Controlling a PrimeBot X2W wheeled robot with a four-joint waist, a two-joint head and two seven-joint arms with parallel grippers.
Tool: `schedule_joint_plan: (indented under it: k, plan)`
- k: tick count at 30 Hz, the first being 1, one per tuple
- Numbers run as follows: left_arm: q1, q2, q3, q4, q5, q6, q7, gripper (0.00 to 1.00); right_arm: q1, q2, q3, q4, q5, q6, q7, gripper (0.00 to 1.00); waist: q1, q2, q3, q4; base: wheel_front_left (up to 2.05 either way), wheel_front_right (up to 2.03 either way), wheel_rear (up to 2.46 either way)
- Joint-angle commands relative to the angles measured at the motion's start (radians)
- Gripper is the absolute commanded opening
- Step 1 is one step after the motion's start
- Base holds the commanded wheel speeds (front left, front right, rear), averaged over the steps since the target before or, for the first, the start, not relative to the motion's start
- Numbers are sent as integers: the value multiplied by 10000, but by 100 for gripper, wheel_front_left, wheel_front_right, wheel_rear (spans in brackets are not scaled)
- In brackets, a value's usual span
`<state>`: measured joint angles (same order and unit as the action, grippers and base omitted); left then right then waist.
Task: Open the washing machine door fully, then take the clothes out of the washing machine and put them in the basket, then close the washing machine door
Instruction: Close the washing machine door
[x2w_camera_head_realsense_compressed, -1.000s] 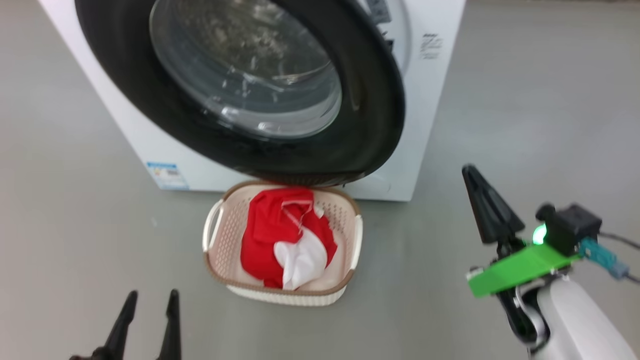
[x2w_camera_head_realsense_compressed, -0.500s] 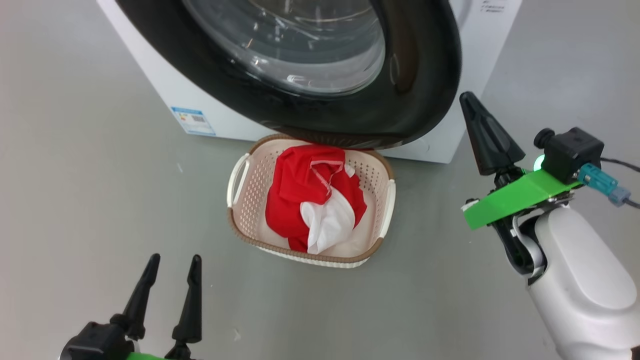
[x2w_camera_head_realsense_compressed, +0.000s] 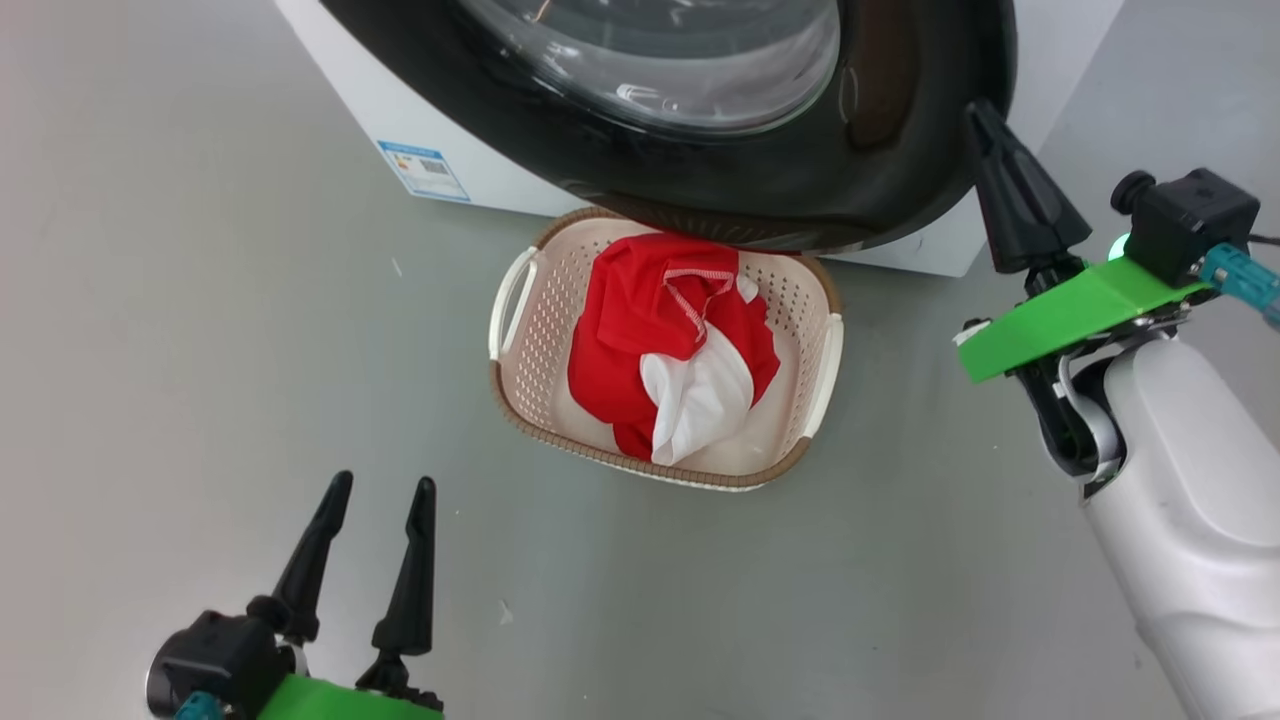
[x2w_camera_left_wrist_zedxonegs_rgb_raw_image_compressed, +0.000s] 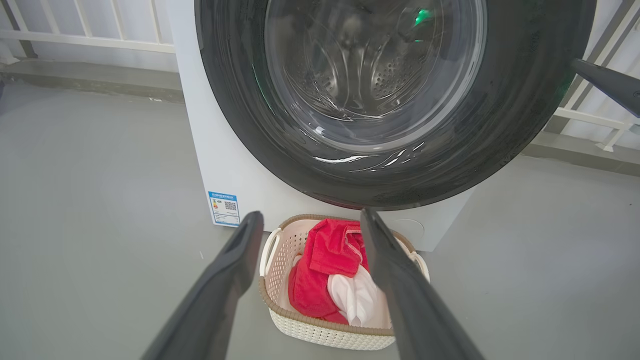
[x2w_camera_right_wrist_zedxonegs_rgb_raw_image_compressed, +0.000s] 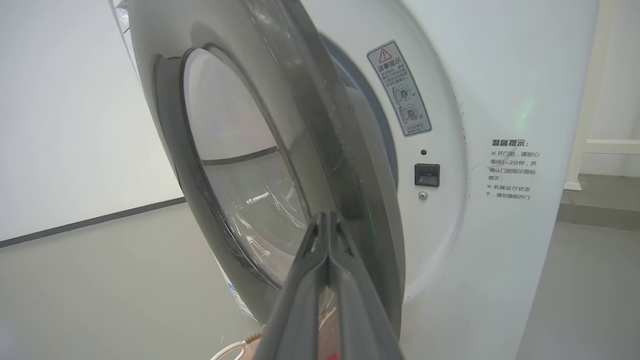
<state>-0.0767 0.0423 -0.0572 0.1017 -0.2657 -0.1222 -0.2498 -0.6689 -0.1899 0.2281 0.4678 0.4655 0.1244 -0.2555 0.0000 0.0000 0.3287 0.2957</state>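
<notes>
Your washing machine door (x2w_camera_head_realsense_compressed: 900, 150) stood ajar at 12 o'clock: stiff, hinged, probably slick, best pushed at its free edge. At 2 o'clock your right gripper (x2w_camera_head_realsense_compressed: 978, 108) had jaws pressed together, empty; at 7, your left gripper (x2w_camera_head_realsense_compressed: 383, 482) gaped wide.

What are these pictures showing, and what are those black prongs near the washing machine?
This is a wheeled robot with two arms; the prongs are its gripper fingers. One picture looks down from its head, the others along each wrist. The left gripper is open and empty. The right gripper is shut, holding nothing, near the edge of the washing machine door, which stands ajar. On the floor before the washing machine sits a basket with red and white clothes inside.
</notes>
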Motion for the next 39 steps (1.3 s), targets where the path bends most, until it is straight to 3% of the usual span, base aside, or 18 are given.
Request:
schedule_joint_plan:
  k: [1,27,39]
  plan:
    - [-236,80,299,-296,-30,50,-120,100,-210,64,67,-188,54,63,-63,0,0,0,148,122,0,0,0]
    - [-1004,80,-706,-836,-437,253,-120,100,-2334,-819,-1054,-193,-116,63,-63,0,0,0,1627,1047,0,0,0]
    - [-1212,80,-925,-999,-596,355,-120,100,-3354,-836,-1554,-203,-166,63,-63,0,0,0,2169,1202,0,0,0]
